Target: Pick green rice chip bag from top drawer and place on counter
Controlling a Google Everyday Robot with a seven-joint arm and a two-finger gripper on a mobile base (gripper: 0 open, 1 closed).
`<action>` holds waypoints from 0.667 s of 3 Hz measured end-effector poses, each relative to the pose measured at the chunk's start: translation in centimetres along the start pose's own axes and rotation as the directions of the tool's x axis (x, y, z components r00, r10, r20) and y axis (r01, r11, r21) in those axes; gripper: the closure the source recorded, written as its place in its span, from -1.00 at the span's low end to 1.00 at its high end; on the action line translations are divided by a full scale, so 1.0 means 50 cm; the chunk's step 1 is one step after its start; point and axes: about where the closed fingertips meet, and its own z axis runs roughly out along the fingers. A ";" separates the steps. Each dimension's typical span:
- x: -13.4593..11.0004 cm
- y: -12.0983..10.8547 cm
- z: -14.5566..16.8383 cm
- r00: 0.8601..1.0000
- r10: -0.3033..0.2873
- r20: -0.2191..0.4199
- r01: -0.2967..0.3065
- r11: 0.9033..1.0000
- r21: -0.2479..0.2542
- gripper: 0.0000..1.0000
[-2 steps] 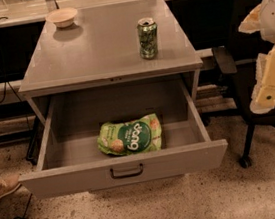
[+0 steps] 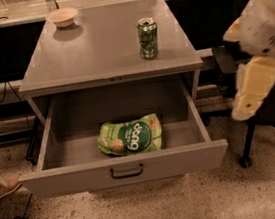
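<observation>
The green rice chip bag (image 2: 130,135) lies flat in the middle of the open top drawer (image 2: 125,169), near its front panel. The drawer is pulled far out of the grey cabinet. The counter (image 2: 99,46) above it is the cabinet's flat grey top. My cream-coloured arm comes in at the right edge, and the gripper (image 2: 252,90) hangs beside the drawer's right side, above the floor, well apart from the bag and holding nothing that I can see.
A green drink can (image 2: 148,38) stands upright on the counter's right half. A small pale bowl (image 2: 62,16) sits at its back left corner. A black office chair (image 2: 267,114) stands right of the cabinet, behind my arm. A shoe (image 2: 1,187) shows at the left edge.
My arm has shifted a little left and down, closer to the drawer's right side. The bag, drawer, can and bowl have not moved.
</observation>
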 end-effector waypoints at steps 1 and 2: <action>-0.050 0.011 0.088 1.000 -0.025 0.012 0.025 1.000 -0.001 -1.00; -0.101 0.021 0.188 0.999 -0.022 0.043 0.022 1.000 -0.007 -1.00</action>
